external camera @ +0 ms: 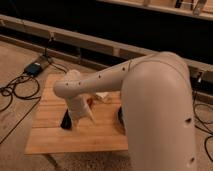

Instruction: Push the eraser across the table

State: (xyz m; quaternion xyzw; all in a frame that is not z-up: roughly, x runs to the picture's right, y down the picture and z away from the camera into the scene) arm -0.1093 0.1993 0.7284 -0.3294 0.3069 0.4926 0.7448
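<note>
The light plank table [55,139] carries 5 things: the flat black eraser [65,120], a small white box [103,96] farther back, a small orange-red item [90,102] just beside that box, a dark bowl [120,114] mostly hidden behind my arm [100,82], and a second white box hidden behind my arm. My gripper [86,118] hangs low over the planks, just beside the eraser.

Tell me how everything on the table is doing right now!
eraser: lying flat on the table, beside the gripper.
gripper: a little way above the table top, next to the eraser.
table: standing level.
white box: lying on the table behind the arm.
dark bowl: mostly hidden by the arm.
</note>
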